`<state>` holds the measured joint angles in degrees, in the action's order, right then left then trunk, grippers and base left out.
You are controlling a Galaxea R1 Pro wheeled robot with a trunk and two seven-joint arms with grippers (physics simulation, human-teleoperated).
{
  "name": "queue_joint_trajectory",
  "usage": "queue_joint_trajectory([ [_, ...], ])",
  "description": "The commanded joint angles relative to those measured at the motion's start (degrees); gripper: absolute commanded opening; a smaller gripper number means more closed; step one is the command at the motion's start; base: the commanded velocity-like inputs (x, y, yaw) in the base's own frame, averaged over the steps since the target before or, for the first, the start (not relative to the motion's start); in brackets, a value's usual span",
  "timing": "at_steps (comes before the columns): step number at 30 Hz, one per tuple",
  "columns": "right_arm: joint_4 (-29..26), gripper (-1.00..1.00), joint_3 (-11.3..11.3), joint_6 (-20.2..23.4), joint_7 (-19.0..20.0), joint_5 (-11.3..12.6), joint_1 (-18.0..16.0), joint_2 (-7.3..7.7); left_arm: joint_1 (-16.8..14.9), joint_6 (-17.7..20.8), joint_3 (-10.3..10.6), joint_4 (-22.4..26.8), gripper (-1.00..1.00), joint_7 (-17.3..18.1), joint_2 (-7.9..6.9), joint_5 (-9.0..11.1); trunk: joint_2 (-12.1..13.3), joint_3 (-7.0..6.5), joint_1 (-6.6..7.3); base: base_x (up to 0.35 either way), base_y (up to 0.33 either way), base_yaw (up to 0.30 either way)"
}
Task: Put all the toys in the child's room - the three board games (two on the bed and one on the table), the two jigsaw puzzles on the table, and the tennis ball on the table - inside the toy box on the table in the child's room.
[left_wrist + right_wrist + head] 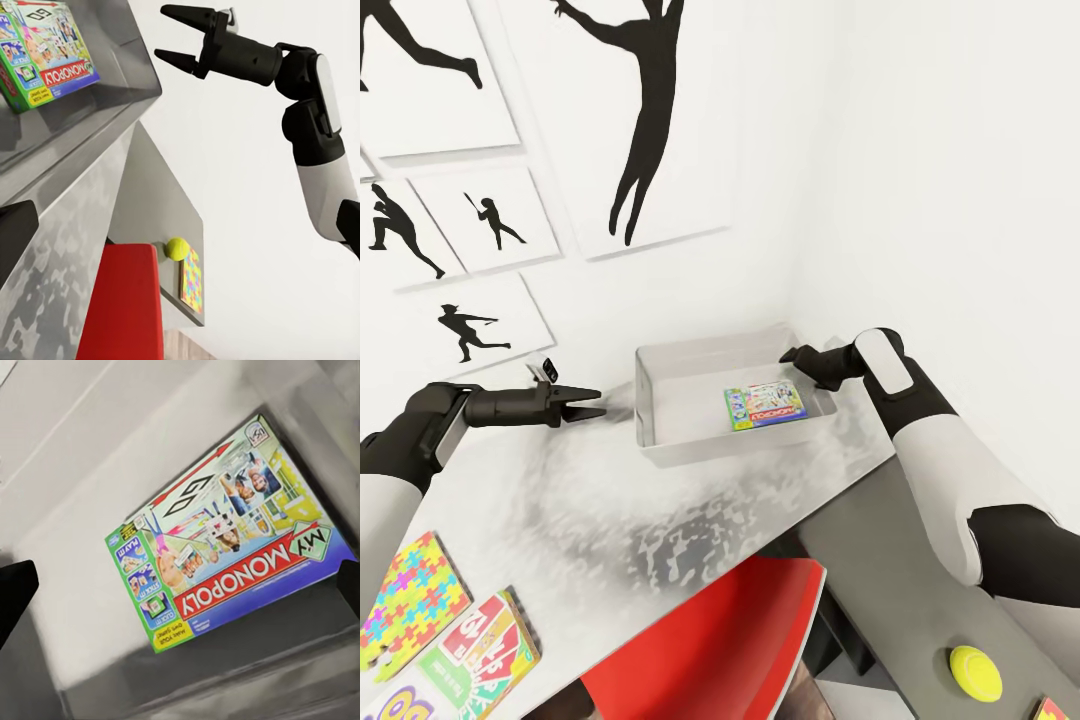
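A Monopoly board game [765, 406] is seen lying flat inside the grey toy box [660, 445] at the far right of the table [580, 510]. The right tool [792, 354] is held over the box's far right rim with its fingers spread and nothing in them. The left tool [588, 402] is held just left of the box, also spread and bare. A jigsaw puzzle [402, 598] and a Skip-Bo box [488, 645] are seen at the near left. A tennis ball [974, 671] lies on the lower dark part at the near right.

Bright, even, softly shadowed renders
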<state>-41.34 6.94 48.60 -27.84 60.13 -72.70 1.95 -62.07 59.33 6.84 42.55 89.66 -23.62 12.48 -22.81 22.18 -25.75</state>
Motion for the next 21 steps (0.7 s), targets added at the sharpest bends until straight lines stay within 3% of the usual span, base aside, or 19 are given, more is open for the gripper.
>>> queue_joint_trajectory([
  [1, -0.06, 1.0, 0.28, 0.0, -0.55, 0.58, -0.06, 0.07, -0.06, 0.61, 0.22, -0.01, 1.0, 0.34, -0.08, 0.0, -0.11, 0.1, -0.03, 0.0, 0.0, 0.0],
  [16, -0.28, 1.0, 0.24, 0.02, -0.51, 0.63, -0.48, 0.12, -0.06, 0.61, 0.25, -0.01, 1.0, 0.34, -0.18, 0.0, -0.11, 0.1, -0.03, 0.0, 0.0, 0.0],
  [21, -3.68, 1.0, 0.16, 0.35, -0.62, 0.76, -0.51, 0.15, -0.06, 0.61, 0.32, -0.03, 1.0, 0.34, -0.33, 0.0, -0.11, 0.1, -0.03, 0.0, 0.0, 0.0],
])
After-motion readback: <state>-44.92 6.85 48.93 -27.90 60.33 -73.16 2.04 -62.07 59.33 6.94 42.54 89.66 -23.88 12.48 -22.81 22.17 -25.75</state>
